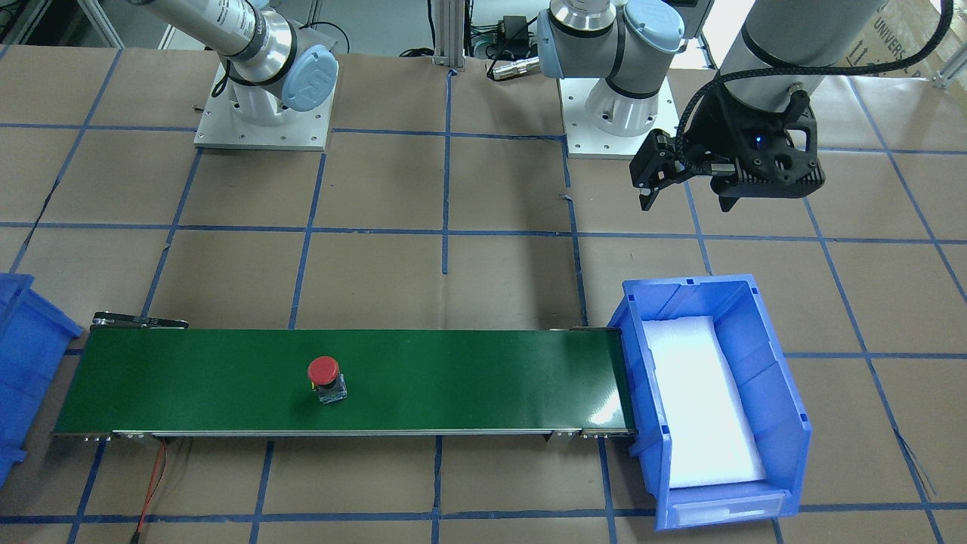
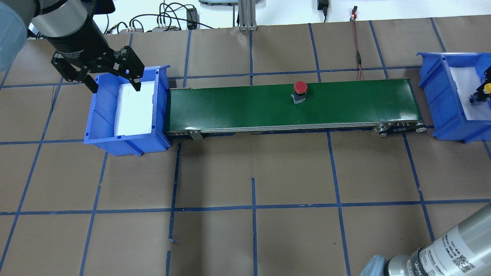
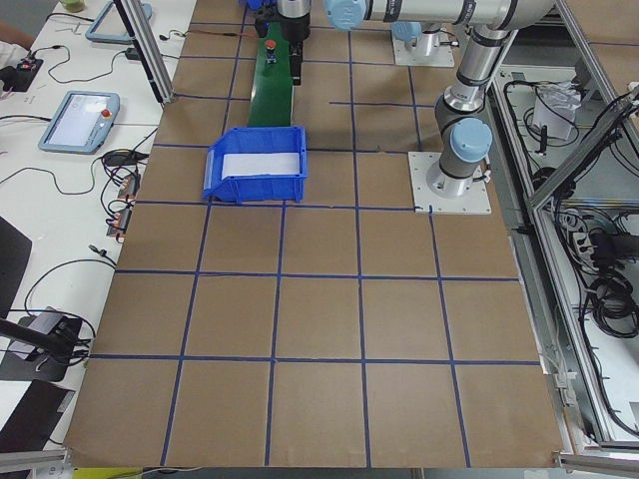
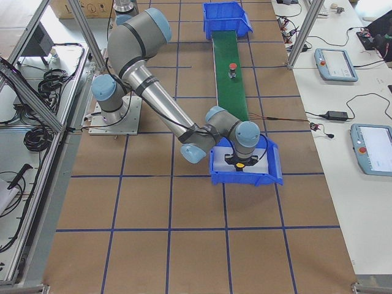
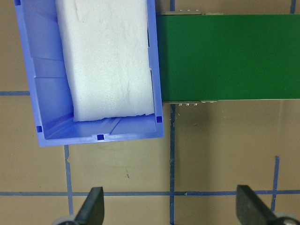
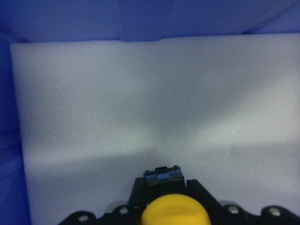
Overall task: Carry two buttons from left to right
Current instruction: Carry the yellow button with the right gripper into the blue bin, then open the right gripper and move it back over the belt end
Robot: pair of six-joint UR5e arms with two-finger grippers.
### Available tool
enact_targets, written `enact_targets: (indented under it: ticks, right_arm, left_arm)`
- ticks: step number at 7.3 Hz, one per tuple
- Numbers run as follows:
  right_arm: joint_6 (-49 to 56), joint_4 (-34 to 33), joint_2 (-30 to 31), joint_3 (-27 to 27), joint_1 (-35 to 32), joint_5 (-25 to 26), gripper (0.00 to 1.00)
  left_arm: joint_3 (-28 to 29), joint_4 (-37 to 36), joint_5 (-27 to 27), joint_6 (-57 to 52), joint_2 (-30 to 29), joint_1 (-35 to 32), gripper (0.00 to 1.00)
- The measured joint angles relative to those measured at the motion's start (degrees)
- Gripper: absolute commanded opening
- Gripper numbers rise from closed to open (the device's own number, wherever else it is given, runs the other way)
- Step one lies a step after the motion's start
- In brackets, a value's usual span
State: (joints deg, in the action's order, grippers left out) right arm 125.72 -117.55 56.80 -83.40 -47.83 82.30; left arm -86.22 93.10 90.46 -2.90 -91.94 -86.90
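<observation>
Here, right gripper [image 6: 165, 187], clamped on the yellow-capped push button [image 6: 174, 213], hangs inside a blue plastic bin [image 6: 140, 18] (a high release could bounce it out); red-capped push button [image 2: 300, 88] sits mid green belt [image 2: 238, 105]; left gripper [image 2: 115, 88] spread, empty.

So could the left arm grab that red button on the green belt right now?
Probably yes. The left gripper hangs open and empty high over the tiles beside the blue bin at the belt's end. Nothing stands over the red button, which sits about midway along the green belt. Whether the arm stretches that far is uncertain.
</observation>
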Motion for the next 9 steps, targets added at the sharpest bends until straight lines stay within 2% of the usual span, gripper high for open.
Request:
enact_targets:
  ticks: [1,2,5,7,9]
  right_arm:
    - [-0.54,-0.01,-0.14,0.02,0.01,0.21,0.94]
    - [-1.61,0.04,-0.1,0.04,-0.04,0.43,1.0]
    - [-4.2,0.98,1.03,0.21,-0.69,1.2,1.0]
    - [-4.82,4.2,6.08,0.03,-3.5,3.19,1.0]
    - [-7.69,5.62,11.71,-2.01,-9.03,5.15,1.0]
  left_arm:
    - [0.01,-0.01,-0.03,0.0,-0.05,0.0,1.0]
    - [0.02,0.04,-0.04,-0.03,-0.1,0.08,1.0]
    - [0.02,0.13,0.06,-0.09,0.05,0.21,1.0]
    - [0.02,0.24,0.05,-0.09,0.08,0.19,1.0]
    - [0.02,0.09,-0.26,-0.04,-0.33,0.06,1.0]
